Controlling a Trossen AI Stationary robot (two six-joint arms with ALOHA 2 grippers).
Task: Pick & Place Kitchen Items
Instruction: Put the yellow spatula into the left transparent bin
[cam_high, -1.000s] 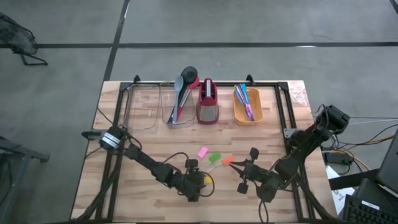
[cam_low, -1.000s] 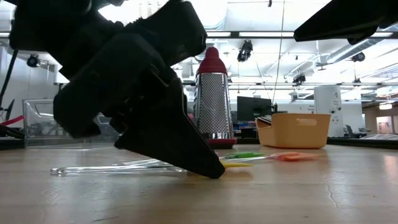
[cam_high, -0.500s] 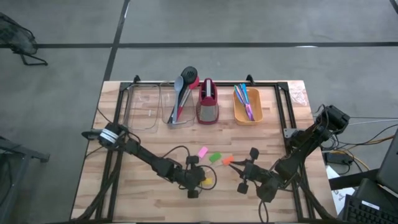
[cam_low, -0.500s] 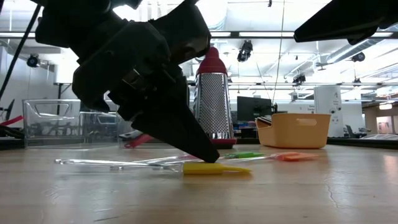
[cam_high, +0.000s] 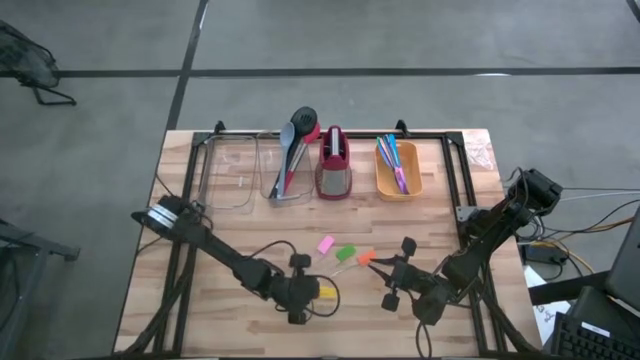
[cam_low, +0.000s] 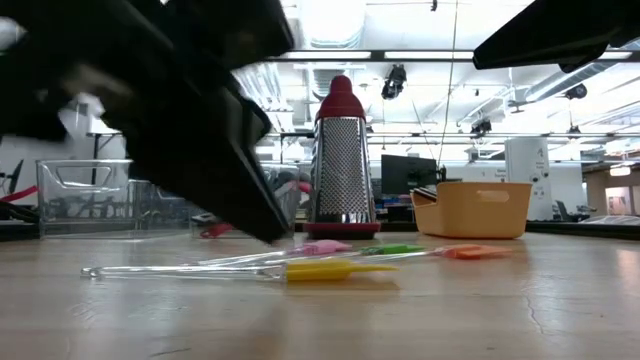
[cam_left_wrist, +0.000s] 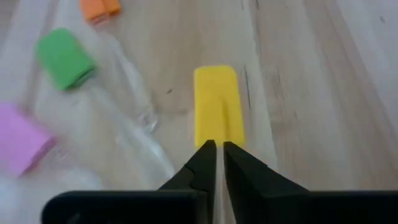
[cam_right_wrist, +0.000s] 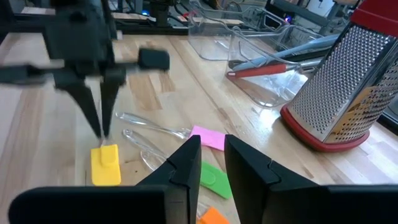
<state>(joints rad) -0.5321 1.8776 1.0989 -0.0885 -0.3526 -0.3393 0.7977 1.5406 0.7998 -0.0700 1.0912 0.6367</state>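
Observation:
A utensil with a yellow head (cam_left_wrist: 217, 106) and a clear handle (cam_low: 180, 270) lies flat on the table near its front edge. My left gripper (cam_left_wrist: 216, 149) is shut and points down just behind the yellow head. In the low view its fingertips (cam_low: 272, 236) hang a little above the handle. Pink (cam_high: 325, 243), green (cam_high: 346, 253) and orange (cam_high: 366, 257) heads on clear handles lie just beyond. My right gripper (cam_right_wrist: 211, 146) stands open right of them, level, with nothing between its fingers.
Along the far edge stand an empty clear bin (cam_high: 230, 170), a clear bin with long-handled spoons (cam_high: 290, 160), a red-and-grey grater (cam_high: 333, 165) and an orange bin with thin cutlery (cam_high: 397, 170). Bare wood lies at the near left.
My left gripper has moved toward the table's left edge and risen off the yellow utensil, whose head it touched half a second ago. The yellow utensil has slid a little toward the left and lies flat.

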